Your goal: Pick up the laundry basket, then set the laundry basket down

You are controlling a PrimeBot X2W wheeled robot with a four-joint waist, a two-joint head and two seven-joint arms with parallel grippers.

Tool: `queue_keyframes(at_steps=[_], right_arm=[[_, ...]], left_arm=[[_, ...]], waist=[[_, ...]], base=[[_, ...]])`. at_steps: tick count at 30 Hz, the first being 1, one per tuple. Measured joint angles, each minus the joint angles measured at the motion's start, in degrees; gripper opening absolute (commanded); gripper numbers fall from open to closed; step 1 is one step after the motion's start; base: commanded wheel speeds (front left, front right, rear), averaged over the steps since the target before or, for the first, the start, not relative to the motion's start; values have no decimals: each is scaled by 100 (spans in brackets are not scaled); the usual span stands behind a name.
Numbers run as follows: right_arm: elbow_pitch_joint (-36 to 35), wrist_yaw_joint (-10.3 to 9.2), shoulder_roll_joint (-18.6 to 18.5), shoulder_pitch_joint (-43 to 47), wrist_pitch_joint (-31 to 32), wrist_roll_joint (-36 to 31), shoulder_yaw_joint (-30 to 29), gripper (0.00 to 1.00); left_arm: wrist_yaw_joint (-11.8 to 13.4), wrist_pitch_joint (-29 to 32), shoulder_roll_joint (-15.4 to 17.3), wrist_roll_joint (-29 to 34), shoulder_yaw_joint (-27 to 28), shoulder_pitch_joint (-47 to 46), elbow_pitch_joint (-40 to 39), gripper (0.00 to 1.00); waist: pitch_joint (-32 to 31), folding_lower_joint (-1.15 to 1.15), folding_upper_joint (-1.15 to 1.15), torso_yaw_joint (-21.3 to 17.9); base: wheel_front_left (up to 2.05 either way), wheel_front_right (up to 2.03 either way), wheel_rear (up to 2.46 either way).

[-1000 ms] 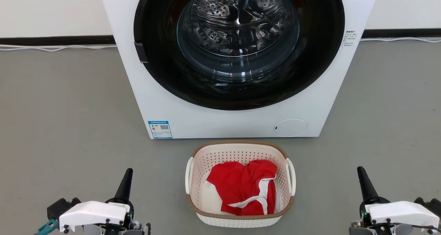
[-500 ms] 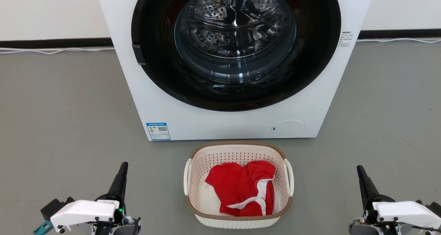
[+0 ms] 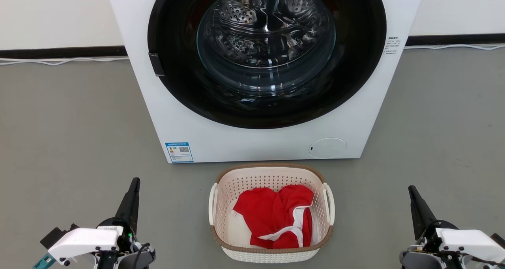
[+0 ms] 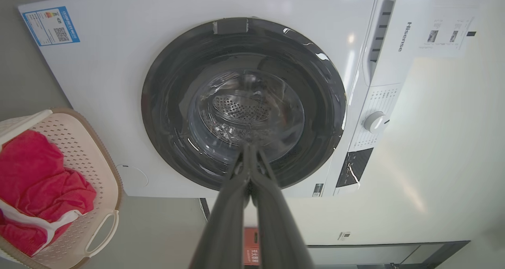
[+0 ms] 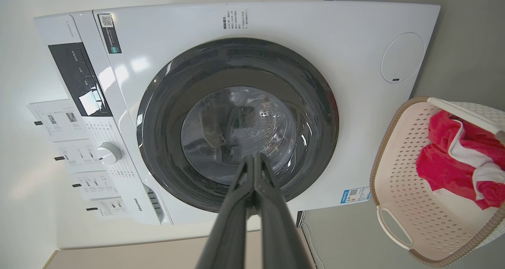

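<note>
At the lower left of the head view, the left gripper [image 3: 134, 185] hangs above the grey floor [image 3: 71, 123]. Its two dark fingers are pressed together into one wedge and grasp nothing. Its wrist view shows the same closed tips meeting in front of the round door of the washing machine [image 4: 118, 64].

To the right of that gripper, and well apart from it, the laundry basket [image 3: 270, 166] stands upright on the floor. It sits just before the machine's white front, about midway between the two arms. Its left loop handle [image 3: 212, 204] faces the left gripper without contact. A red garment [image 3: 276, 217] with white trim lies crumpled inside. In the left wrist view the basket [image 4: 85, 154] sits at the lower left edge, clear of the fingers.

Farther right, the basket's other handle [image 3: 330, 204] faces the right gripper [image 3: 411, 190], which is likewise well apart from it. This gripper's fingers are also closed on each other and empty. In its wrist view they meet before the machine door, with the basket [image 5: 410, 170] off at the right edge.
</note>
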Motion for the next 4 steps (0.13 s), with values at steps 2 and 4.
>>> queue_keyframes(at_steps=[2,4], right_arm=[[-3,0,0,-1,13,110,-2,0],[-4,0,0,-1,13,111,-3,0]], left_arm=[[-22,2,-1,-87,13,0,-23,0],[-44,2,-1,-102,15,0,-27,0]], waist=[[-1,0,0,-2],[-1,0,0,-2]], base=[[0,0,0],[0,0,0]])
